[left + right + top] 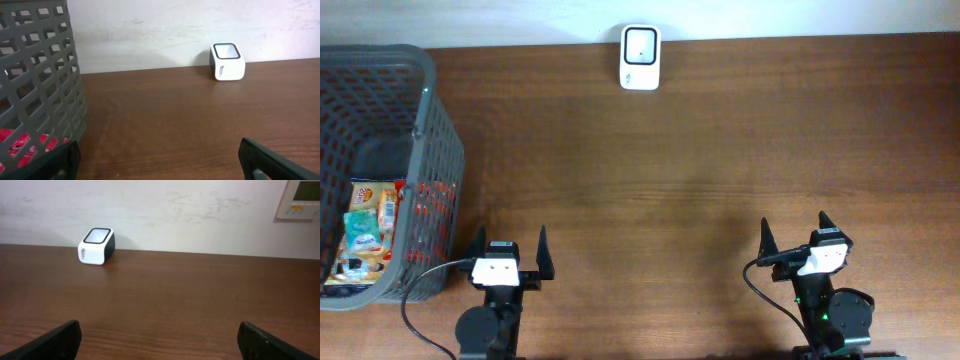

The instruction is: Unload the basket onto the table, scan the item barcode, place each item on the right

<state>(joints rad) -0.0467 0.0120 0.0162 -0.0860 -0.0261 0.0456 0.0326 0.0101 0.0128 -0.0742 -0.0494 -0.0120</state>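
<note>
- Brown wooden bench [700,150] ran up to a white wall [175,215] along its far edge.
- Scanner [640,44]: a white housing with a dark-rimmed pale top window. It stood upright at the far edge of the bench, about midway along it and just beside the wall.
- Basket [430,130]: grey with lattice walls. It sat at the left edge of the bench and reached from the far-left corner toward the near edge.
- Packets [370,225]: several snack packets lay inside the basket, gathered at its near end. Their print was too small to read. Red wrapping showed through the lattice in the left wrist view.
- Left gripper [510,234]: positioned at the near edge, just beside the basket's right wall. Its fingers [265,160] were spread wide, pointed toward the far edge, with only bare bench between them.
- Right gripper [794,222]: positioned at the near edge, right of centre. Its fingers [60,337] were likewise spread wide and held nothing.
- Both grippers were well apart from the scanner, and neither touched a packet.
- Wall panel [300,200]: a pale unit with a small display, mounted on the wall beyond the far-right part of the bench.
</note>
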